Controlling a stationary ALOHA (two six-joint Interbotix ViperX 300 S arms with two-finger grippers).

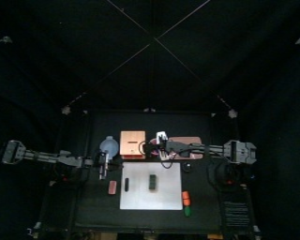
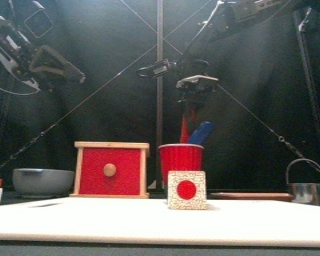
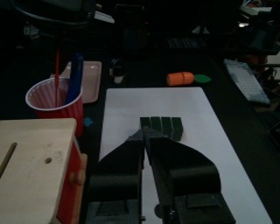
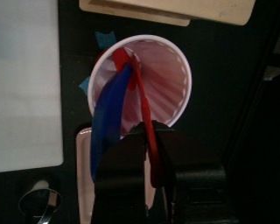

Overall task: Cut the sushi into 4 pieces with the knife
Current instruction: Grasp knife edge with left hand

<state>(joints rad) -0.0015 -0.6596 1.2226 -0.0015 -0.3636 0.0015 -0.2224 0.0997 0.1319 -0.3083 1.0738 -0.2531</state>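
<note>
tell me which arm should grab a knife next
Right: the right claw hangs directly over the red cup holding the knives; the left claw is farther off, facing the sushi.

Two black jointed arms with silver-grey segments: left arm, right arm. Broad black jaws tapering to tips on left gripper. White cross-plate on black right gripper.

The right end effector grips the red knife inside the red cup, beside the blue knife.
</note>
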